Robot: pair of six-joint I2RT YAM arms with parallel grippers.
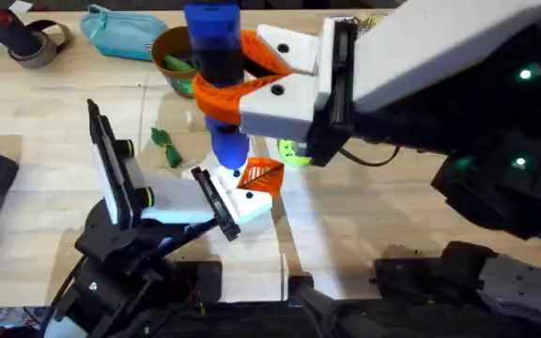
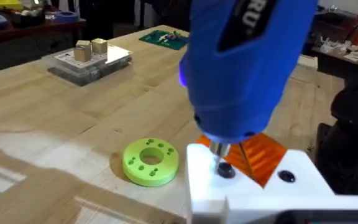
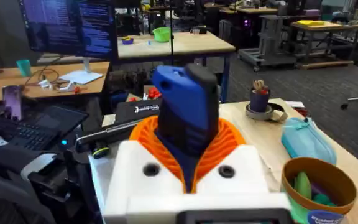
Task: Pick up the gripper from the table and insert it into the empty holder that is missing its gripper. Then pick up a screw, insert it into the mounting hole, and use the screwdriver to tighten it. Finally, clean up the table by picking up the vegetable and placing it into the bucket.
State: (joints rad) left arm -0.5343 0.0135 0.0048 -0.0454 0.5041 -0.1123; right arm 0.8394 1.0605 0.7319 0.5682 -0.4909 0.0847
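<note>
My right gripper [image 1: 222, 89] is shut on the blue screwdriver [image 1: 214, 38], holding it upright between large orange curved fingers [image 3: 229, 140]. The screwdriver [image 2: 247, 62] has its metal tip on a black screw [image 2: 224, 169] in the white base of the small orange lattice gripper [image 2: 263, 152]. That gripper [image 1: 261, 176] sits on the right side of the holder [image 1: 120, 183], which is the left arm's end. The holder's two black plates stand wide apart, so my left gripper [image 1: 162, 174] is open. The dark-green vegetable [image 1: 165, 147] lies on the table. The tan bucket [image 1: 178, 56] stands behind it.
A lime-green disc [image 2: 151, 162] lies beside the holder. A teal pouch [image 1: 125, 33] and a tape roll [image 1: 36, 42] are at the back left. The bucket [image 3: 319, 186] holds green items. A clear box [image 2: 89, 59] with small blocks on it is farther off.
</note>
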